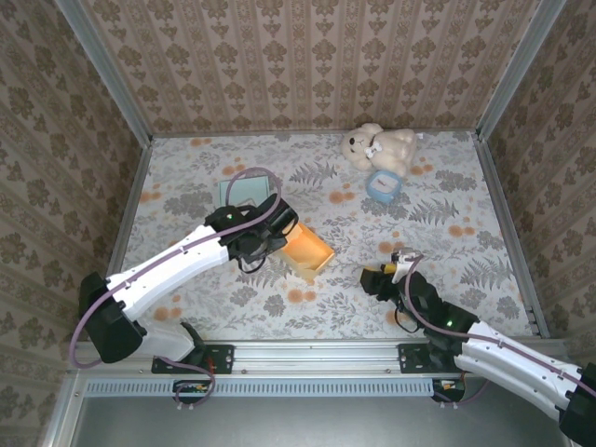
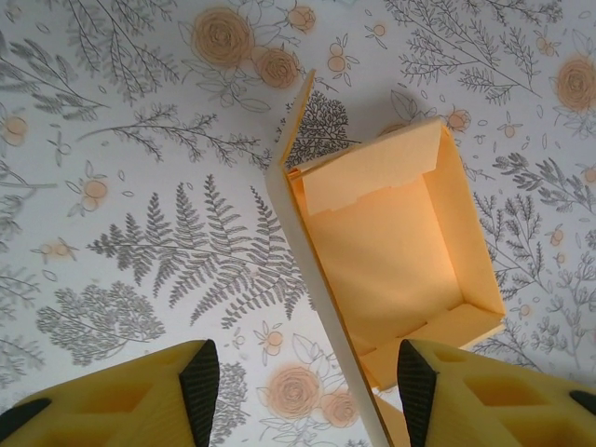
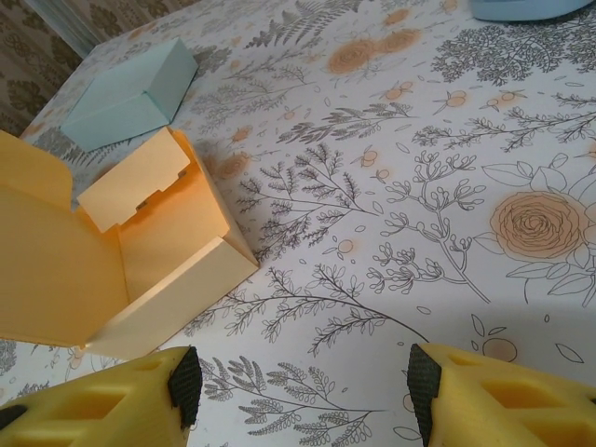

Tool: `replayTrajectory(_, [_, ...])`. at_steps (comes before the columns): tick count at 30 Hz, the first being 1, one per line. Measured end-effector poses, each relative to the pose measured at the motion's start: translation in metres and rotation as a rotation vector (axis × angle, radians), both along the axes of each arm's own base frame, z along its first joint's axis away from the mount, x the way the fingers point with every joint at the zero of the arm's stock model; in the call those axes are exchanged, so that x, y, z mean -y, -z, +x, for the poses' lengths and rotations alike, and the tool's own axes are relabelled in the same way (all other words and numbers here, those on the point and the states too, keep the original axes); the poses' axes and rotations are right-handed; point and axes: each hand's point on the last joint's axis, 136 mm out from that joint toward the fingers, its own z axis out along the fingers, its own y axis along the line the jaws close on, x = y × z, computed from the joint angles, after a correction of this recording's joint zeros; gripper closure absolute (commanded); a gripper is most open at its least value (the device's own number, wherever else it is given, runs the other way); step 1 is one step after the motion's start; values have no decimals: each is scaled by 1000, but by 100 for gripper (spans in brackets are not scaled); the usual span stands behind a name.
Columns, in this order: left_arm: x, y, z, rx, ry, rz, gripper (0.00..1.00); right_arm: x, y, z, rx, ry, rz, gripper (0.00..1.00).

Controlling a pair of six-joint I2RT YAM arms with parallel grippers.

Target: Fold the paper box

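left gripper (image 2: 304,384) hung over the orange paper box (image 2: 396,251), jaws partly apart, gripping nothing; the box's long wall edge ran between its fingers, contact unclear; box lay open-topped near mid table (image 3: 419,233); right gripper (image 3: 300,386) sat beside the box, jaws apart, empty

Your overhead camera sits above and behind both arm bases, looking down and forward over the whole floral surface (image 1: 466,261) to the back wall. Your left wrist camera looks almost straight down, close above the orange paper box (image 2: 400,251), with the left pincer (image 2: 307,382) at its bottom edge. Your right wrist camera sits low behind the right pincer (image 3: 304,380), looking aslant across the surface at that box from farther off. All three views share the box and the surface around it.
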Motion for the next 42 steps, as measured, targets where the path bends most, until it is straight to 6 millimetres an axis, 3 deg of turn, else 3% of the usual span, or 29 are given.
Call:
replayTrajectory(10, [7, 1, 5, 20, 29, -20, 69, -6, 4, 0, -17, -27, -14, 37])
replayTrajectory(22, [-5, 3, 6, 2, 86, 41, 99, -9, 0, 0, -13, -35, -9, 37])
replayTrajectory(25, [-9, -3, 9, 11, 139, 79, 100, -11, -6, 1, -4, -40, -6, 37])
replayTrajectory(28, [-3, -25, 18, 72, 276, 119, 100, -13, -14, 3, 8, -50, -17, 36])
replayTrajectory(32, [20, -63, 30, 197, 571, 192, 100, -19, -30, 9, 22, -66, -51, 35])
replayTrajectory(34, [32, -72, 31, 246, 725, 249, 100, -25, -41, 13, 31, -77, -70, 35])
replayTrajectory(38, [48, -63, 31, 273, 1014, 406, 100, -41, -58, 25, 21, -125, -114, 36])
replayTrajectory(42, [51, -44, 37, 241, 1166, 504, 100, -55, -64, 35, -18, -180, -132, 38])
